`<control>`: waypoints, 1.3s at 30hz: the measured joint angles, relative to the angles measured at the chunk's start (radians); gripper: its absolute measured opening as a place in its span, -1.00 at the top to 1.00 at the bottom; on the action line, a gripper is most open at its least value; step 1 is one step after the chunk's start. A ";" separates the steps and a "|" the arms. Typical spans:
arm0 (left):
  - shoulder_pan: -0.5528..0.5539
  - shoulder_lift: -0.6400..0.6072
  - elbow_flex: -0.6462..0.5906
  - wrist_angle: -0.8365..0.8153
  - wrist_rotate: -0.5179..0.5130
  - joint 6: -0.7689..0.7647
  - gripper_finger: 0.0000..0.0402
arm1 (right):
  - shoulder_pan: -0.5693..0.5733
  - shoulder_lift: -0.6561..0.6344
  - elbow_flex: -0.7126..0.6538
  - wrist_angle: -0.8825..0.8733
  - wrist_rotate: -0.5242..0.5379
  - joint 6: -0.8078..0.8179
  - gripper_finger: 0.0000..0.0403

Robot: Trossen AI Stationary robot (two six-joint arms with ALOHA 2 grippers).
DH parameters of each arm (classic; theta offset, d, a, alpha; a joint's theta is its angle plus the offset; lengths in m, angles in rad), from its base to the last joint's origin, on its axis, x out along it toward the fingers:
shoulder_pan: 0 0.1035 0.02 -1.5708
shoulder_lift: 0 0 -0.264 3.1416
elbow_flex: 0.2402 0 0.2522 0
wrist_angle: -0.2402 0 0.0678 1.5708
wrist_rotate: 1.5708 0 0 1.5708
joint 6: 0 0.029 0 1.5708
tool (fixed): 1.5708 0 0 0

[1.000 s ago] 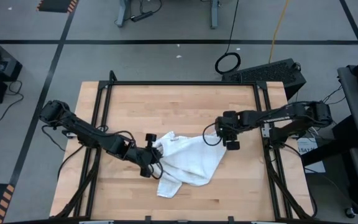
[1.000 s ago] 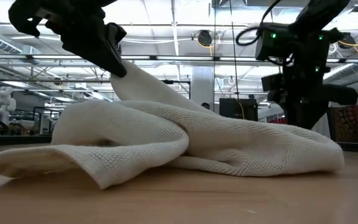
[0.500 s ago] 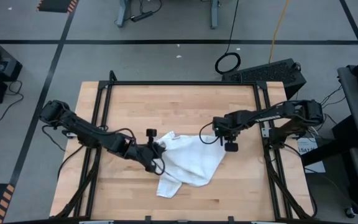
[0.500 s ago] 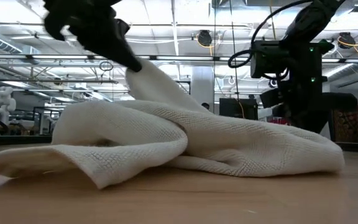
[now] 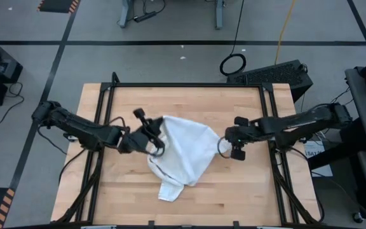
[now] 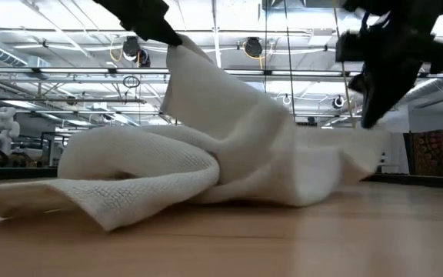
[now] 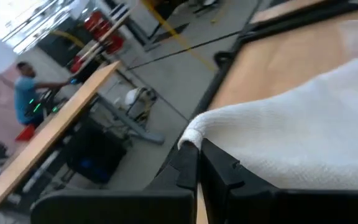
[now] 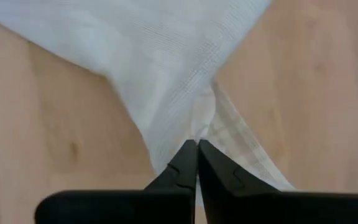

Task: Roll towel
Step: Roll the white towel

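Stretching the towel (image 5: pixel 182 149): right claw (image 5: pixel 225 141) has just clamped a corner; left claw (image 5: pixel 150 130) stays clamped, ready for flattening.

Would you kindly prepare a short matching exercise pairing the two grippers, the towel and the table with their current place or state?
Column one:
1. left gripper
2. right gripper
3. towel
4. table

Column two:
a. bare wood under everything
b. shut on the towel's corner nearest the right arm
c. bunched, partly lifted off the wood
d. shut on the towel's raised corner on the left arm's side

Pairs: 1-d, 2-b, 3-c, 4-a
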 joint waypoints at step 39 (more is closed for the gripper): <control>-0.028 0.036 -0.024 -0.084 0.865 -0.157 0.96 | 0.162 -0.135 0.106 0.352 0.789 -0.160 1.00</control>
